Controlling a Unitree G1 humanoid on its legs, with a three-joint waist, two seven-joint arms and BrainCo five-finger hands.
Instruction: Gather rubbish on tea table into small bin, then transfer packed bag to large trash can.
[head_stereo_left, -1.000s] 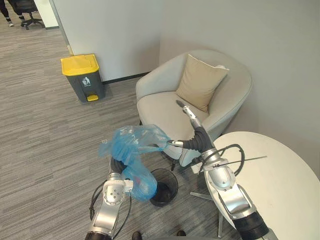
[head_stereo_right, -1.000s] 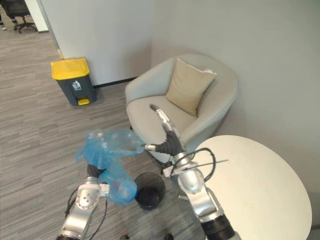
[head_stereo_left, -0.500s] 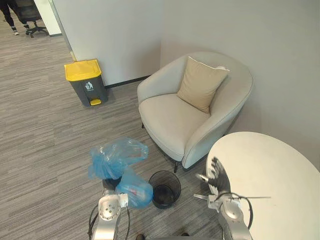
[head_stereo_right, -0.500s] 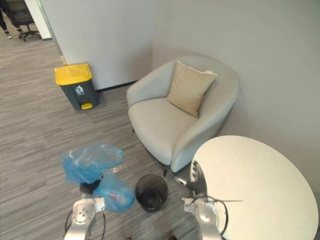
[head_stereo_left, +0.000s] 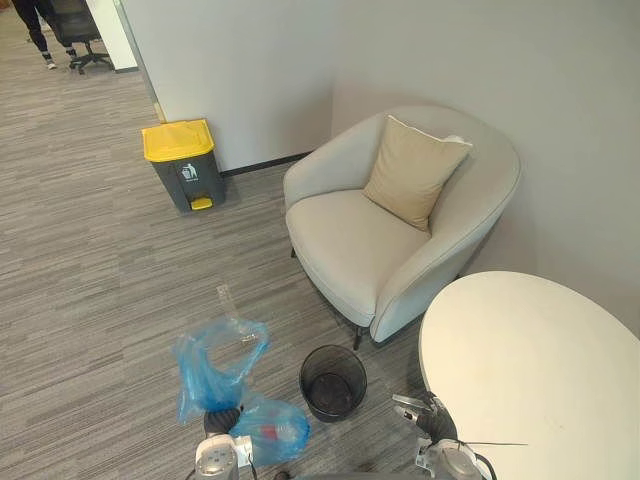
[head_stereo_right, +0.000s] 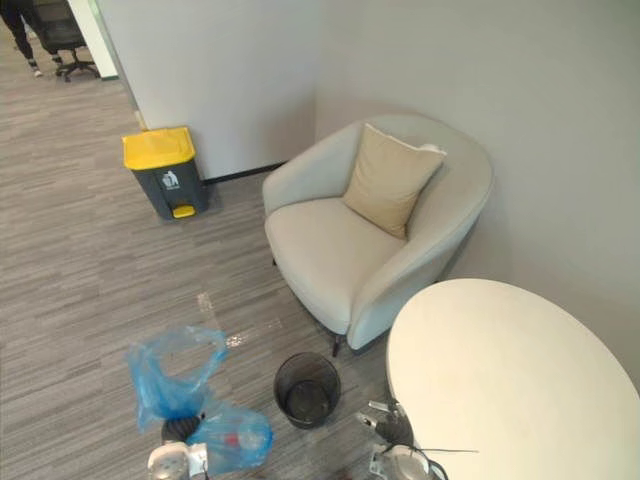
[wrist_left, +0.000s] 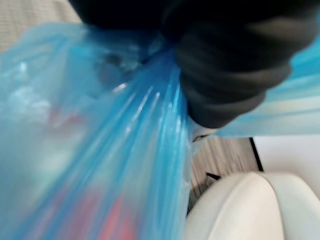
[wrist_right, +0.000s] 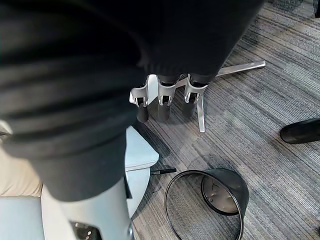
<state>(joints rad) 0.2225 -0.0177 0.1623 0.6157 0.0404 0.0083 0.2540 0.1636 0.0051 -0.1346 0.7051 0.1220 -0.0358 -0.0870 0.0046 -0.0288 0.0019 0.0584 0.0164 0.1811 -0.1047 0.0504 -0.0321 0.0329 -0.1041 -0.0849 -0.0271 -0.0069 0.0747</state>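
Item: crumpled blue plastic rubbish bag, now lower, left of black mesh small bin; long axis upright, mouth up. Left hand (grip hidden, cannot tell). Right hand withdrawn, fingers straight, empty.

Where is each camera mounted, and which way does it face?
Left eye: head, facing down and ahead: armchair, table, large can; left robot hand and right robot hand at the bottom.
Right eye: beside it, same scene.
Left wrist: left arm, facing along the hand's dark cover into the bag.
Right wrist: right arm, facing down past straight fingers to the small bin and floor.
Shared: small bin in both eyes and right wrist; bag in both eyes and left wrist.
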